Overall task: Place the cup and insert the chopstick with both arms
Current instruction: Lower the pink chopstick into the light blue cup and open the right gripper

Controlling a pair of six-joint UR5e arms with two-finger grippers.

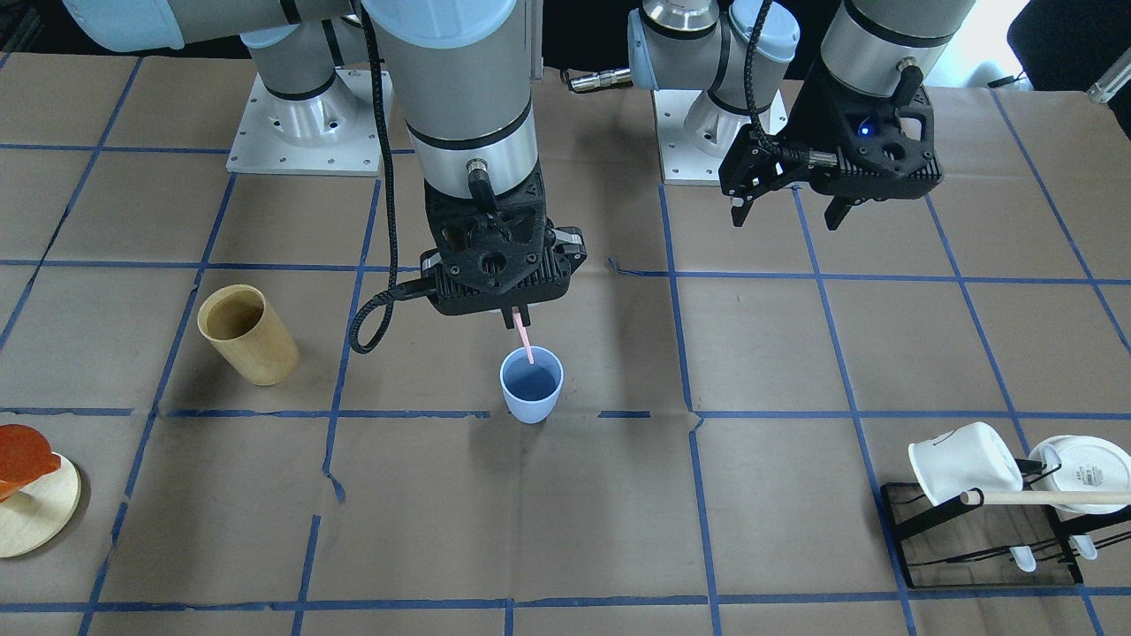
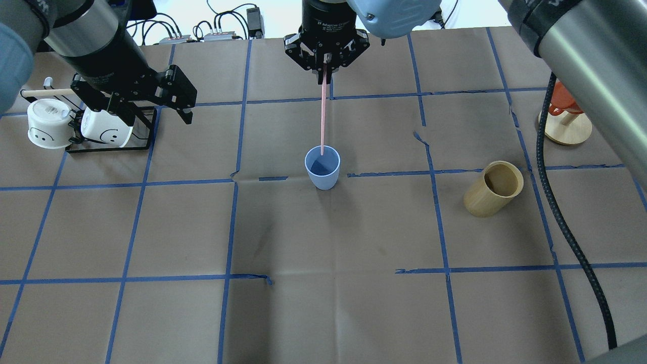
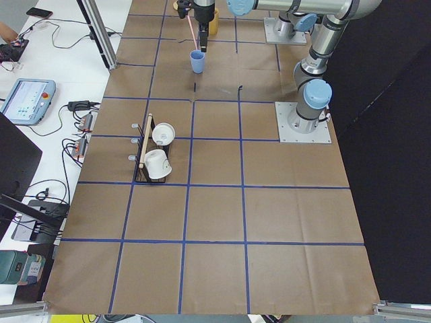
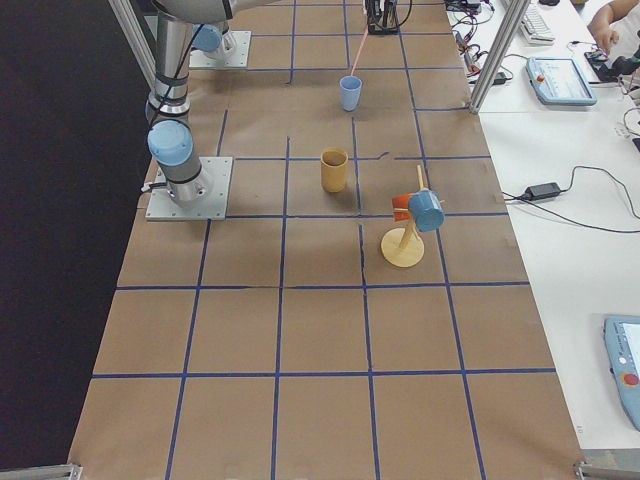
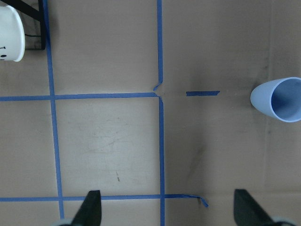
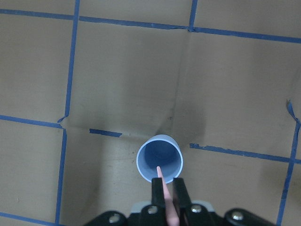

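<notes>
Now you're on the insertion step: your right pincer [image 2: 326, 76] grips the chopstick [image 2: 322, 116] upright, tip at the mouth of the cup [image 2: 322, 172] standing mid-way across the bench [image 2: 323, 313]. Next, lower straight, then release. Your left pincer [image 1: 786, 212] hangs open, well apart.

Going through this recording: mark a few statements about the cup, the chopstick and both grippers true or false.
1. The right gripper holds the chopstick. True.
2. The cup lies on its side. False: it stands upright, mouth up.
3. The left gripper has its jaws open and empty. True.
4. The left gripper hangs directly over the cup. False: it is off to the side, near the mug rack; the right gripper is the one over the cup.
</notes>
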